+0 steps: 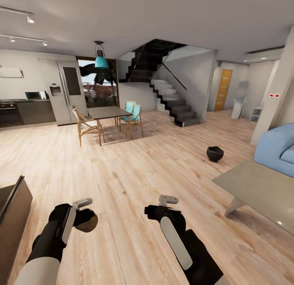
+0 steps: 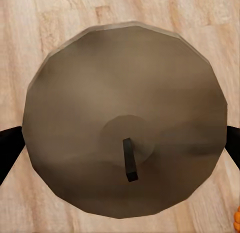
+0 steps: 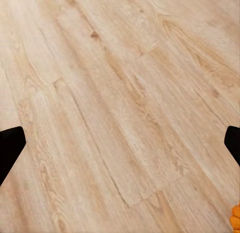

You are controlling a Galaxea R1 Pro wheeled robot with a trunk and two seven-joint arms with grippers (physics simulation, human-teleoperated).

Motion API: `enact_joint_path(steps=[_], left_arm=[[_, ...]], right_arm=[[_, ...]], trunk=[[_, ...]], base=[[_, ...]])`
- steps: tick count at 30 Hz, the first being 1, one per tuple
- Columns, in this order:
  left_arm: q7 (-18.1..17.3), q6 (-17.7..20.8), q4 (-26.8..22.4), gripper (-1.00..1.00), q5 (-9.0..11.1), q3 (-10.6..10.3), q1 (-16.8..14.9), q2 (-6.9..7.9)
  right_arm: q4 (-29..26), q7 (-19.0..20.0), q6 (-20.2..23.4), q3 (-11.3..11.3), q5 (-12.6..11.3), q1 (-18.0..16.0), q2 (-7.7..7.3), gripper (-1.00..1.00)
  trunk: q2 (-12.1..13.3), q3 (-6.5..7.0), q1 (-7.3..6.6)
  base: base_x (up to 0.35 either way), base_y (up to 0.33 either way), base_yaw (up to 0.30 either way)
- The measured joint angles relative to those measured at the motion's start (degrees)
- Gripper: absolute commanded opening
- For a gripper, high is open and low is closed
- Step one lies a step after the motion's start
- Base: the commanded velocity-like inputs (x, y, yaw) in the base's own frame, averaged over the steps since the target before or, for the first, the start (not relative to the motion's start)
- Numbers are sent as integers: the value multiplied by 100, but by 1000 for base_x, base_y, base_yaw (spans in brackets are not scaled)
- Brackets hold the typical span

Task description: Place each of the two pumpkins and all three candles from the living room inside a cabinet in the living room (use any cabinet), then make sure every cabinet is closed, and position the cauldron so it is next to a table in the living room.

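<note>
**Left gripper carries a candle over the wooden floor**

In the head view the left gripper [image 1: 83, 215] is clamped on a candle [image 1: 87, 221], a tan round body held above the floor [image 1: 122, 170]. The left wrist view shows the candle [image 2: 125, 123] end-on, with a short dark wick (it sits off-centre), and the black fingertips [image 2: 10, 148] pressed against its sides. The right gripper [image 3: 120, 145] hangs with its jaws spread wide over bare planks, holding nothing. The cauldron [image 1: 214, 153] stands on the floor, near the far corner of the bench [image 1: 261, 187] but apart from it. A dark-brown cabinet [image 1: 14, 219] edge shows beside the left arm. A blue sofa [image 1: 277, 148] sits behind the bench.
</note>
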Motion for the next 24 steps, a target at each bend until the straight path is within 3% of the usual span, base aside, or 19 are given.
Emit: enact_joint_path(steps=[12, 24], left_arm=[[0, 0, -1, -100, 15, 0, 0, 2], [-2, -3, 1, -100, 15, -10, 1, -24]], right_arm=[[-4, 5, -3, 1, 0, 0, 0, 100], [4, 5, -2, 2, 1, -1, 0, 100]], trunk=[[0, -3, 0], [0, -3, 2]], base=[[227, 240, 221], [40, 18, 288]])
